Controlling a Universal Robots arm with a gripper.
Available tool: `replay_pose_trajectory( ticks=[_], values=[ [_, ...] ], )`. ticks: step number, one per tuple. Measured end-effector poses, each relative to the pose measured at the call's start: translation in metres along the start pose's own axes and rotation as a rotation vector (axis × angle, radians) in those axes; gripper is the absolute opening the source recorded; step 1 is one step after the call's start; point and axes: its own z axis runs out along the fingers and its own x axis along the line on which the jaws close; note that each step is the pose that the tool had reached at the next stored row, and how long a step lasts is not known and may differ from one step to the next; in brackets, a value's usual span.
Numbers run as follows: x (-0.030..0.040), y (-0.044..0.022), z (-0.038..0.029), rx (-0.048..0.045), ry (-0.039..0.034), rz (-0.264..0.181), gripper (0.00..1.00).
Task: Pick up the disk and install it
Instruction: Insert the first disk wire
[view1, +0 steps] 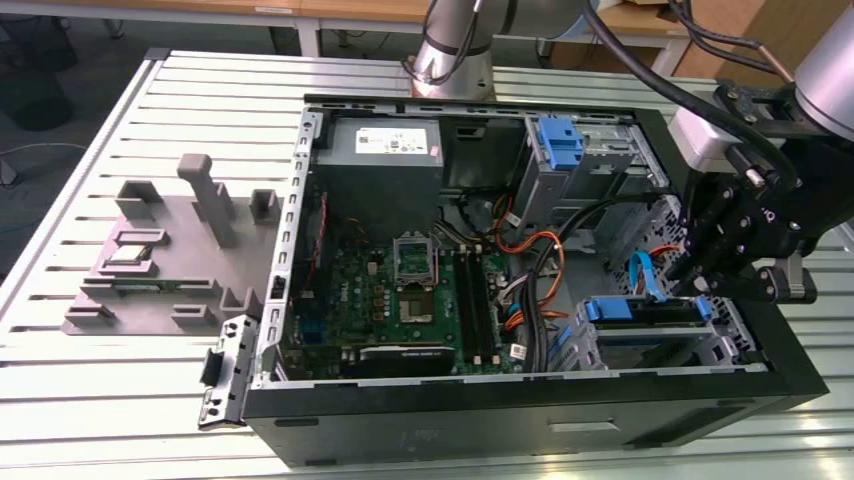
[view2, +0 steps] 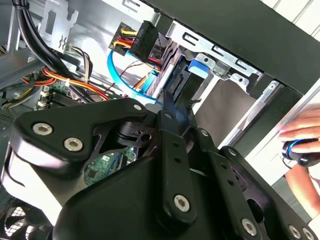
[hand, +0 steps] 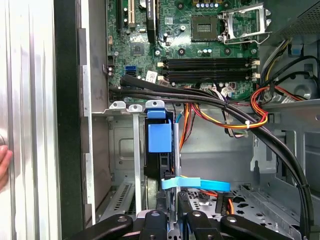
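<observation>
Open computer case (view1: 534, 400) on slatted table (view1: 134, 400); grey fixture (view1: 174, 260) beside it, perhaps foam.

Bright, even overhead light, soft shadows inside the case (view1: 534, 150) (glare on metal), close foreground blurred.

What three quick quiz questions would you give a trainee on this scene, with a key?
1. True or false: the disk lies on the grey tray outside the computer case.
2. The gripper is nearest to: A the power supply, B the drive bay at the exterior view's right, C the processor socket.
3. Fill in: the flat cable beside the disk is ____ in colour.

Key: 1 false, the disk sits in the drive bay inside the case; 2 B; 3 blue.
</observation>
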Motion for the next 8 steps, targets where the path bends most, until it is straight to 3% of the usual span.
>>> replay_pose_trajectory(
  ticks=[8],
  values=[
    [0.0,0.0,0.0001,-0.006,-0.0028,0.0,0.24]
  ],
)
